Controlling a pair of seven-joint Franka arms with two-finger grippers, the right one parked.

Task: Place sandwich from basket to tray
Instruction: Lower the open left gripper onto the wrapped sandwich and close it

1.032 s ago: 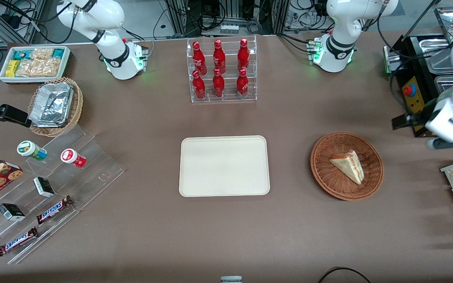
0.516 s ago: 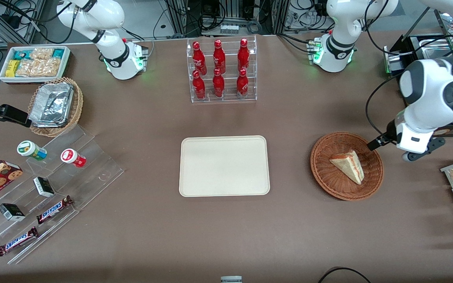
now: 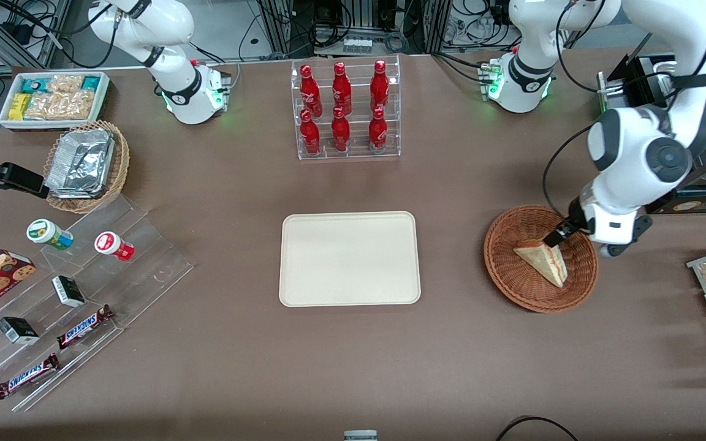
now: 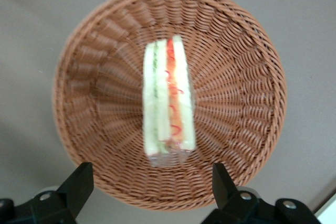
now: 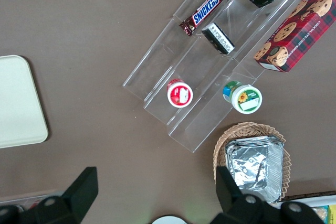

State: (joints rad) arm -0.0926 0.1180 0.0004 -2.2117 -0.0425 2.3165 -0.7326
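Brown counter (image 3: pixel 451 184): your sandwich (image 4: pixel 169 95) lies in the wicker basket (image 4: pixel 105 51), well apart from the cream tray (image 3: pixel 349 258). Your pincer (image 4: pixel 149 192) hovers above it, jaws spread wide, holding nothing. Judged soft, light, film-wrapped: grip gently across the flat bread faces.

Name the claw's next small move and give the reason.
Probably lower straight down and close on the sandwich. The claw is open above the basket, fingers well apart and nothing held, with the sandwich lying on the weave between their line. The tray has nothing on it.
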